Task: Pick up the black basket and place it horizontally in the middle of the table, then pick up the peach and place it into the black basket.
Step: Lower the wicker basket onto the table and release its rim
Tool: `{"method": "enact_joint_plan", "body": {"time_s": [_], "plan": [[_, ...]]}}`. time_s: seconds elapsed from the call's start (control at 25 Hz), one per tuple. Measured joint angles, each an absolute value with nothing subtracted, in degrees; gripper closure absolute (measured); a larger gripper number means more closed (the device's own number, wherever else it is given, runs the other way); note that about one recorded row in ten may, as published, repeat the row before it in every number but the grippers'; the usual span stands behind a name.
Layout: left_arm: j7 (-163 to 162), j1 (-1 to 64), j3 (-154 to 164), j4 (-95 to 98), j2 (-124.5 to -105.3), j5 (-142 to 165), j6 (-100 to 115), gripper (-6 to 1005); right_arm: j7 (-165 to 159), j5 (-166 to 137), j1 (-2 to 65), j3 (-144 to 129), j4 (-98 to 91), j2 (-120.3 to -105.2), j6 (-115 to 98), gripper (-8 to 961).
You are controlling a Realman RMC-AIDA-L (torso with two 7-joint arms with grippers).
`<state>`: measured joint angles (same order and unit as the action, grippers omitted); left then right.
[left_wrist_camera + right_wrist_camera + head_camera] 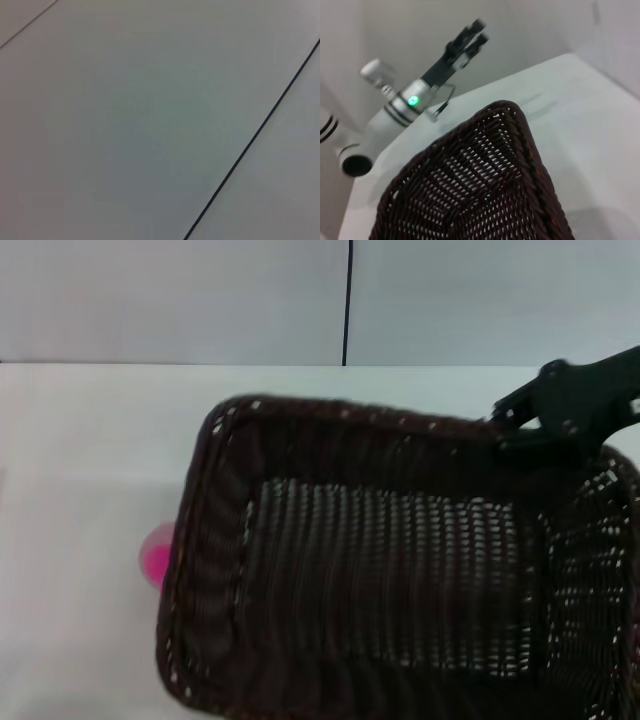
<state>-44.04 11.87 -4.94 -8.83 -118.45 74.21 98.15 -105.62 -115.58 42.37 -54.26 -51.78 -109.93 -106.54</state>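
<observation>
One arm does the work right now, my right one. Its black tool is clamped on the far rim of the big dark woven wicker basket, near the right-hand corner. I hold it by the rim because the braided edge is the only thin part the tool can pinch.

From the head view the basket looks lifted and tipped, with its open inside facing me. In the right wrist view one corner of it pokes up, with the plain white tabletop well below it. I think I am in the middle of carrying it, and it is not yet set down flat in the middle.

Far across the basket from my right tool, just past its left side, sits the small round pink peach on the tabletop. Part of it is hidden by the basket. I must not set the basket down on top of it.

My left tool waits up in the air, away from the basket, holding nothing. It is open.
</observation>
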Motion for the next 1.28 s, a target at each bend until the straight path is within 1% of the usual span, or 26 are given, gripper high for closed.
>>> {"method": "enact_joint_plan", "body": {"time_s": [0.16,0.28,0.32,0.36,0.52,0.92,1.28], "plan": [[-44.8,11.7,-4.7,-8.9,-118.46,74.2,98.2,186,-103.2,-117.5,43.9,-55.1,-50.8,-111.28,-106.1,747],[-46.1,11.2,-2.6,-8.7,-118.47,74.3,98.7,188,-101.7,-119.1,44.7,-55.1,-50.6,-112.01,-105.1,745],[-46.4,11.2,-2.2,-8.5,-118.46,74.3,98.8,189,-100.1,-119.8,45.0,-55.1,-50.3,-112.60,-104.2,744],[-46.4,11.2,-2.2,-8.5,-118.46,74.3,98.8,190,-100.1,-119.8,45.0,-55.1,-50.3,-112.60,-104.2,744],[-46.7,11.1,-0.9,-8.4,-118.46,74.3,98.9,194,-97.0,-120.0,45.5,-56.9,-48.9,-113.89,-101.0,741],[-46.7,11.1,0.3,-8.8,-118.48,74.3,99.7,203,-94.8,-121.2,47.5,-60.3,-43.6,-115.17,-93.6,735],[-46.6,11.4,0.9,-8.8,-118.56,74.3,99.3,211,-93.9,-121.0,48.7,-60.0,-41.5,-115.36,-91.8,729]]}}
